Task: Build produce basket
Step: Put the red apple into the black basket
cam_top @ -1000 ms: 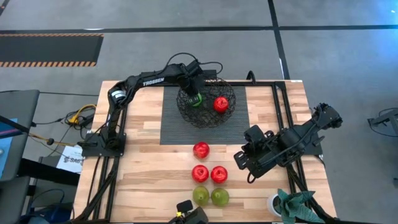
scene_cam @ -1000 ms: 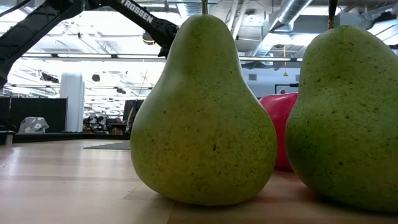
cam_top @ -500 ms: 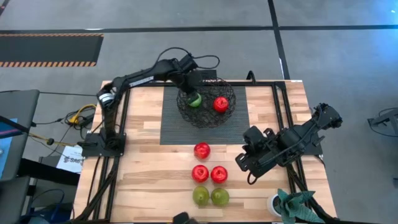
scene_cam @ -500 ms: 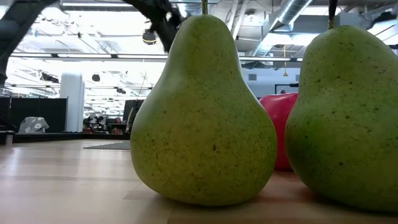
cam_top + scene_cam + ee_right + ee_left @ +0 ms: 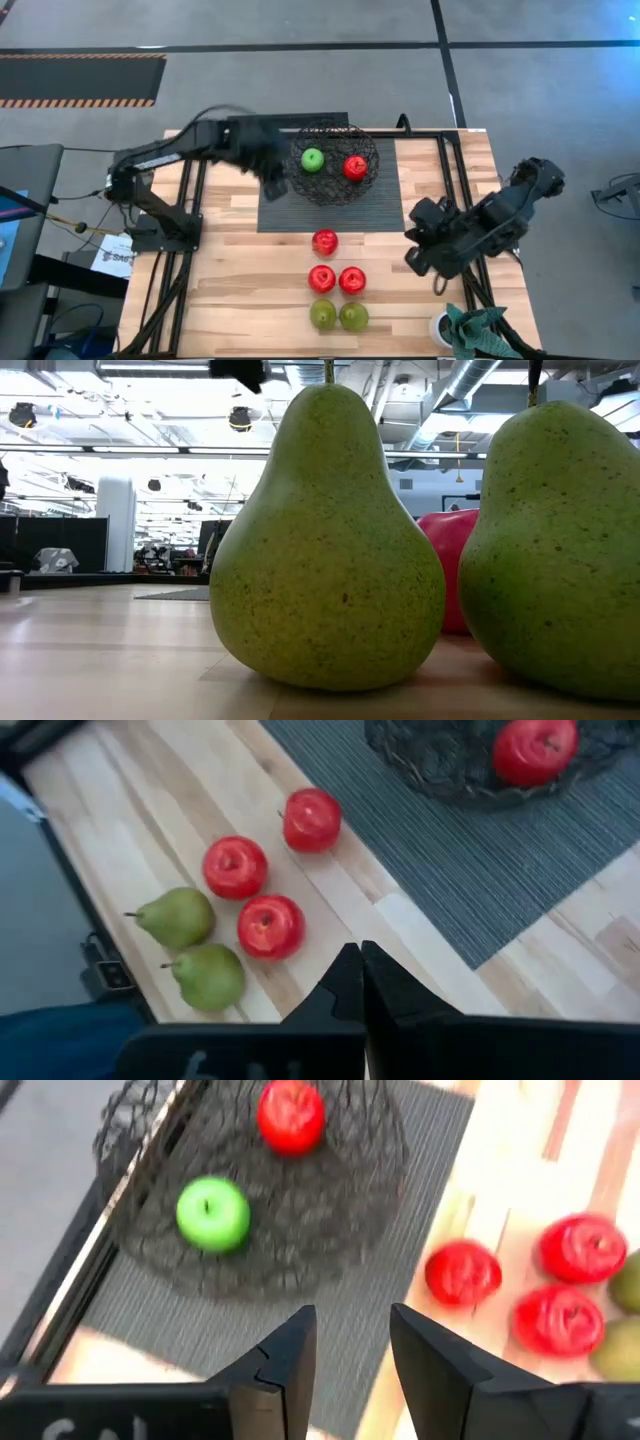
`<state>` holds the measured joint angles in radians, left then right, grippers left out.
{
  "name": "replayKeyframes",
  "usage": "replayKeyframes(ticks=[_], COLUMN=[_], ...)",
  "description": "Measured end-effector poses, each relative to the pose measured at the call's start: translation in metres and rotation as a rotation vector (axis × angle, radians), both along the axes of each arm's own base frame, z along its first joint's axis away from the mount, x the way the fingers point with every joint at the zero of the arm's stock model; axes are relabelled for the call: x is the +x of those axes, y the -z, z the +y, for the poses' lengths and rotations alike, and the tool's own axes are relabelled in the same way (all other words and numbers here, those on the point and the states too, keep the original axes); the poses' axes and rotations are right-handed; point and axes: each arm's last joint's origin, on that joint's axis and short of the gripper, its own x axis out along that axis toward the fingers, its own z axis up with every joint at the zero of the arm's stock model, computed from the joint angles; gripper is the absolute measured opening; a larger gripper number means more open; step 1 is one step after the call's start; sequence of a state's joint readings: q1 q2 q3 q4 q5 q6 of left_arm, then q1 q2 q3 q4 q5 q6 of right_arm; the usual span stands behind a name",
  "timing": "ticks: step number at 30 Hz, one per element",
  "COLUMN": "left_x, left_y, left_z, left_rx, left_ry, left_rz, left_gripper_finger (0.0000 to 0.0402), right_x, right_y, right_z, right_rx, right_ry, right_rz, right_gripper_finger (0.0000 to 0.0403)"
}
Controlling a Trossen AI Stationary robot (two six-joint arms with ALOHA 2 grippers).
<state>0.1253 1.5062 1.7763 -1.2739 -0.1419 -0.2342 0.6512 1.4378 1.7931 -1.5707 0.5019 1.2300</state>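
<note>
The black wire basket [image 5: 333,190] stands on a dark ribbed mat [image 5: 300,212] at the table's far middle. A green apple [image 5: 313,159] and a red apple [image 5: 355,167] lie in it; both also show in the left wrist view [image 5: 212,1213] [image 5: 291,1116]. Three red apples [image 5: 323,241] [image 5: 322,278] [image 5: 351,280] and two yellow-green pears [image 5: 322,314] [image 5: 353,316] stand on the wood nearer the front. My left gripper [image 5: 272,178] [image 5: 350,1350] is open and empty, just left of the basket. My right gripper [image 5: 417,262] [image 5: 360,982] is shut and empty, right of the apples.
A green cloth and a white cup [image 5: 462,330] sit at the near right corner. The two pears [image 5: 325,550] [image 5: 555,550] fill the low view, with a red apple [image 5: 450,560] behind them. Bare wood lies left of the fruit rows.
My left gripper has drawn out of the basket and gone fast toward the table's left, leaving the green apple lying in the basket beside the red one. My right gripper has gone a little toward the table's right edge.
</note>
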Motion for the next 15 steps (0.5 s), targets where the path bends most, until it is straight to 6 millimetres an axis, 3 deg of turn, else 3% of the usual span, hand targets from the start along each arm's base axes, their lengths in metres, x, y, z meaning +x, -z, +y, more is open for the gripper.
replayKeyframes(ticks=[7,11,15], left_x=[-0.001,0.006,0.01], left_y=[0.016,0.055,0.106], left_z=[-0.078,-0.111,-0.127], left_rx=[0.006,-0.062,-0.194], left_ry=[-0.016,-0.004,-0.028], left_rz=[0.045,0.047,0.089], left_gripper_finger=[0.0115,0.0115,0.0112], right_x=[-0.021,-0.025,-0.027], right_y=[-0.011,-0.013,-0.014], right_z=[-0.001,0.001,0.004], right_rx=[-0.037,-0.052,-0.072], right_ry=[-0.057,-0.078,-0.085], right_rz=[-0.081,-0.099,-0.118], right_gripper_finger=[0.0002,0.0002,0.0001])
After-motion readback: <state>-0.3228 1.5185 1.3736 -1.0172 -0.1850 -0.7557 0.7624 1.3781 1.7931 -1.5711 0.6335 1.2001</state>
